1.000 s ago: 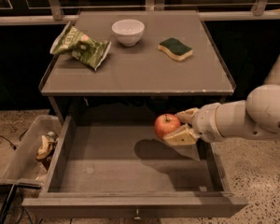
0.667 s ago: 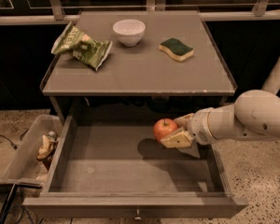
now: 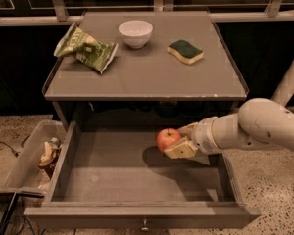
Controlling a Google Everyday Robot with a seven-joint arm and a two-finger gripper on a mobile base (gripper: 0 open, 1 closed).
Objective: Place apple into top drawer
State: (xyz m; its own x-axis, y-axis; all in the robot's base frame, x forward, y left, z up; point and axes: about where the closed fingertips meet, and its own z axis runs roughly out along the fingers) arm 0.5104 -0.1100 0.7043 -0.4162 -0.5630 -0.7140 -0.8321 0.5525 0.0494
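Apple (image 3: 167, 139): red, held above the floor of the open top drawer (image 3: 137, 213), right of centre. Gripper (image 3: 178, 140): reaching in from the right, fingers (image 3: 180, 150) clasping the apple. Advice: lower close to the drawer floor before releasing, lest it roll. Bench (image 3: 147, 80) above: white bowl (image 3: 135, 33), sponge (image 3: 185, 51), chip bag (image 3: 85, 48). Speckled floor; plastic bin (image 3: 17, 168) at left.

The claw (image 3: 180, 140) grips the red apple (image 3: 166, 139) above the open top drawer (image 3: 112, 213).
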